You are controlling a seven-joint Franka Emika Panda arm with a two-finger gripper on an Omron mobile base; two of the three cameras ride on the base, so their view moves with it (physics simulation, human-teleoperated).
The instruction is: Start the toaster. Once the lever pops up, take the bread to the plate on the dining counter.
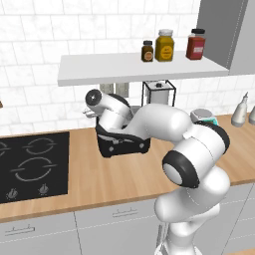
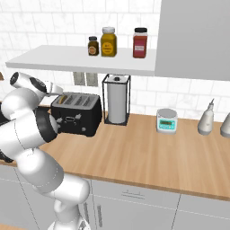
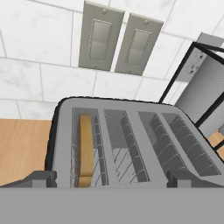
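Fingers (image 3: 41,178) spread wide, holding nothing, poised just above the toaster (image 3: 127,144). Bread (image 3: 86,148) seated in the end slot, standing on edge, not lifted. Toaster against the tiled wall on the wood worktop (image 2: 148,157). Levers seen only small, so starting unconfirmed; carrying to the plate all ahead.

Shelf (image 2: 67,60) on the tiled wall w/ 3 jars: small dark one (image 2: 93,46), yellow one (image 2: 108,42), red one (image 2: 140,43). Paper-towel roll in black wire holder (image 2: 116,105) on wood worktop (image 2: 143,157), kitchen scale (image 2: 166,120) further right, 2 pale bottles (image 2: 206,120) beyond. Black hob (image 1: 32,164) at worktop's left end; 2 wall switch plates (image 3: 118,41) behind.
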